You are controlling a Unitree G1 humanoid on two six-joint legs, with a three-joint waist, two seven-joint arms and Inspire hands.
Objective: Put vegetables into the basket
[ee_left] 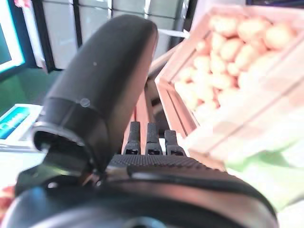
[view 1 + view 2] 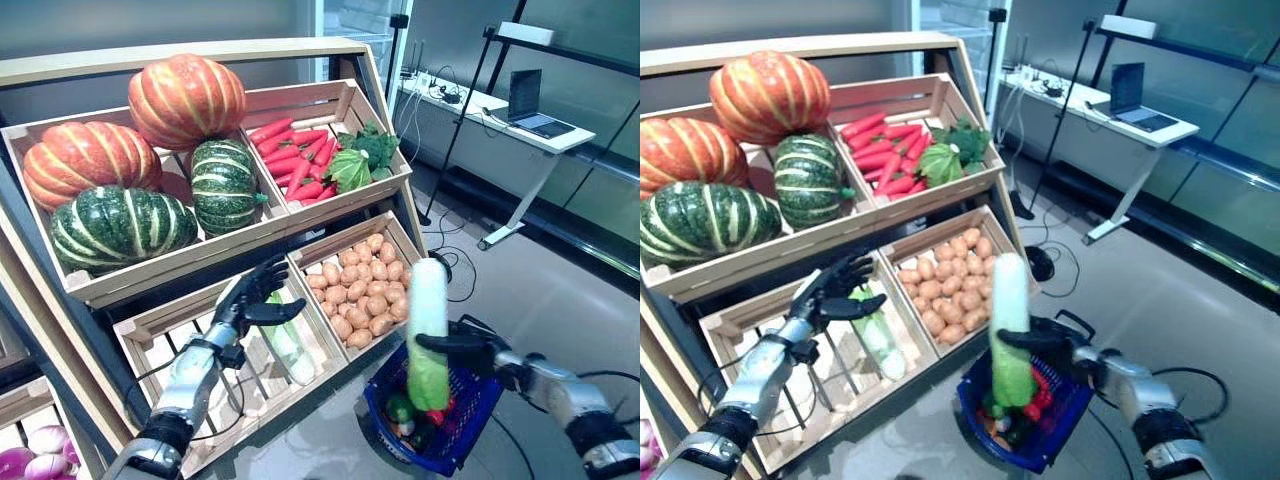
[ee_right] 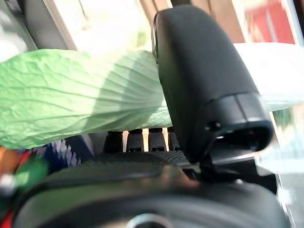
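My right hand (image 2: 468, 350) is shut on a long pale cabbage (image 2: 428, 318), which it holds upright with the leafy end down above the blue basket (image 2: 472, 418). In the right wrist view its green leaf (image 3: 71, 95) lies under the thumb (image 3: 199, 80). Red and green vegetables lie in the basket. My left hand (image 2: 250, 298) hovers open over the lower left crate (image 2: 150, 335), just above a second cabbage (image 2: 290, 352) lying there. Its thumb (image 1: 104, 85) and straight fingers hold nothing.
Pumpkins (image 2: 185, 98) fill the upper left crate. The upper right crate holds carrots (image 2: 295, 155) and leafy greens (image 2: 360, 160). Potatoes (image 2: 360, 290) fill the lower right crate beside the basket. Purple onions (image 2: 30, 450) sit low left. A desk with a laptop (image 2: 525, 100) stands behind.
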